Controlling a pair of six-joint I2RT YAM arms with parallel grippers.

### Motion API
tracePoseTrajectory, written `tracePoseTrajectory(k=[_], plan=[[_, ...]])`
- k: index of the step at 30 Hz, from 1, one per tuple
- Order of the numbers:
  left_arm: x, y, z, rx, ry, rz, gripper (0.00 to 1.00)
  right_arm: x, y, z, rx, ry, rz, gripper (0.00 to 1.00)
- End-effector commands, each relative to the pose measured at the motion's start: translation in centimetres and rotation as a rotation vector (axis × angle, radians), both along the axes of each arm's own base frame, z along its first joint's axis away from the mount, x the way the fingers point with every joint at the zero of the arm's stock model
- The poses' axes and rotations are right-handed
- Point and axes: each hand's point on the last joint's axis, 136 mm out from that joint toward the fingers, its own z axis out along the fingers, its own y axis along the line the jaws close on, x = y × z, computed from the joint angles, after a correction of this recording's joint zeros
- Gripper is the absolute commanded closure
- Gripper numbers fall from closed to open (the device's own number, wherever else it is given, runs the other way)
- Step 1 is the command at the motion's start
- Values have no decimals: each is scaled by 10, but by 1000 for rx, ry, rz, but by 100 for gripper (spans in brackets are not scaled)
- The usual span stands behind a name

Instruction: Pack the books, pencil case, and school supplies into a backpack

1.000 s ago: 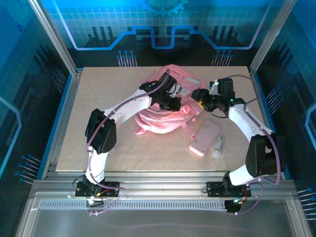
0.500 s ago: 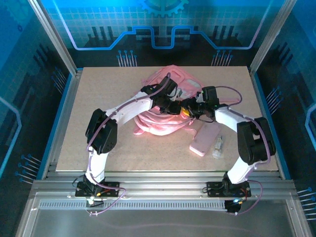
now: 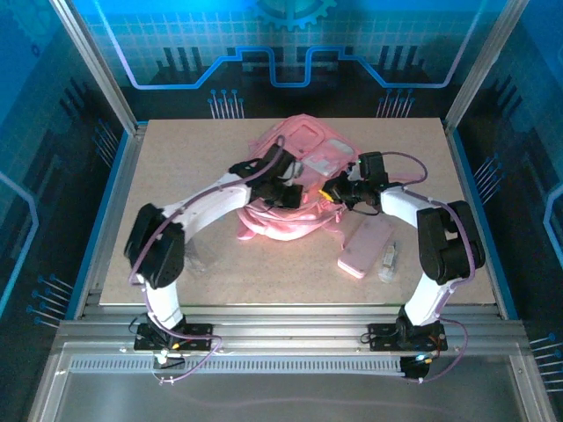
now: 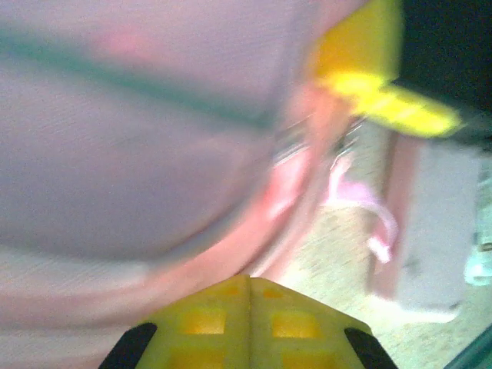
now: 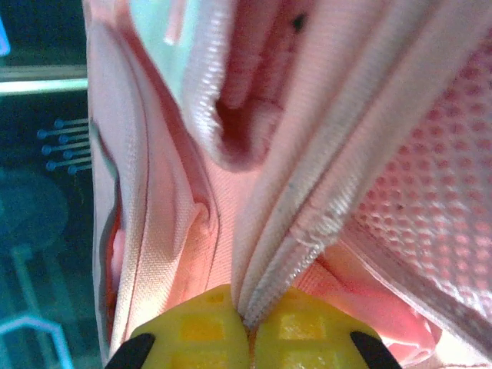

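Table point(image 3: 176, 176) of pale board carries a pink backpack point(image 3: 308, 145), slumped at its middle toward the far side. To the near right of it, and apart from it, a pale pink pencil case point(image 3: 365, 244) lies flat. The right gripper point(image 5: 248, 311) pinches a seam of the backpack's fabric. The left gripper point(image 4: 247, 283) has its fingers pressed together against the fabric, though whether it grips the fabric is unclear. A small clear oblong item point(image 3: 388, 260) lies just beside the case.

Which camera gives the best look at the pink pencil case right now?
Top external view: the whole pencil case lies flat, unobstructed, right of the backpack. The left wrist view catches it blurred and partly hidden at its right side.
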Motion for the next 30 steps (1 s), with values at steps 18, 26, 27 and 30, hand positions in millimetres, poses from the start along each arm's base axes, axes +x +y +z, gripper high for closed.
tracePoseTrajectory(k=[18, 26, 27, 30], plan=[[-15, -44, 39, -266, -29, 99, 72, 27, 6, 45, 50, -121, -57, 100], [-9, -96, 22, -363, -55, 135, 53, 32, 22, 48, 125, -104, -82, 100], [-3, -96, 14, -347, -61, 150, 53, 31, 25, 50, 141, -104, -78, 100], [14, -88, -11, -260, -98, 204, 53, 29, 30, 50, 177, -92, -73, 100]])
